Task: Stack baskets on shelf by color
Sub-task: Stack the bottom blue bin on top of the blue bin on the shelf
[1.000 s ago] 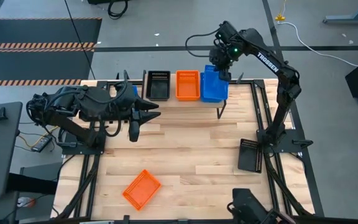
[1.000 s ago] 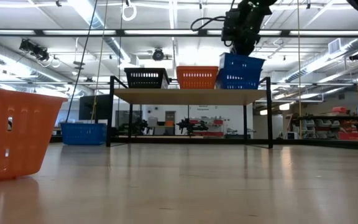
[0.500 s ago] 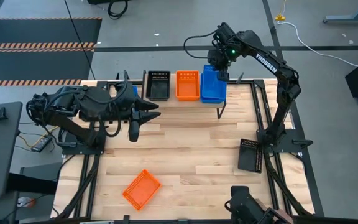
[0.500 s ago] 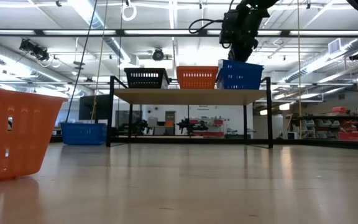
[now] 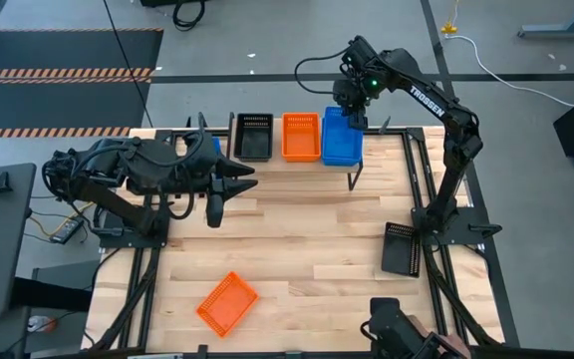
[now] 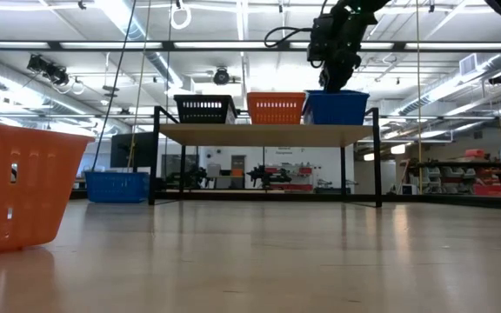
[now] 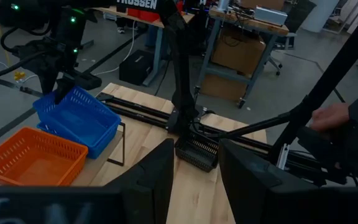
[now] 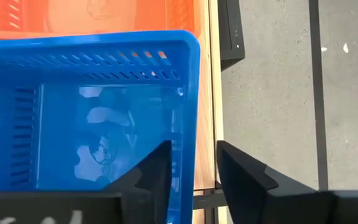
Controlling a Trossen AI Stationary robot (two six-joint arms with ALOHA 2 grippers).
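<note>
A blue perforated plastic basket [image 5: 343, 139] is seen seated on the right end of the low wooden-topped shelf with black metal legs [image 6: 266, 133], beside an orange mesh basket [image 5: 301, 136] and a black mesh basket [image 5: 254, 136]. The right gripper [image 5: 351, 113] is poised at the blue basket's far wall, its jaws parted astride that wall without clamping it. The left gripper [image 5: 229, 184] is held over the tabletop [image 5: 297, 239] at the left, jaws partly open and empty. Another orange basket [image 5: 227, 302] is left near the front edge.

The right arm stretches to the counter's far edge, its hand [image 5: 353, 110] pointing down, fingers parted around a basket's far wall. The left arm is folded high at the counter's left side, its hand [image 5: 229, 185] with fingers apart.
</note>
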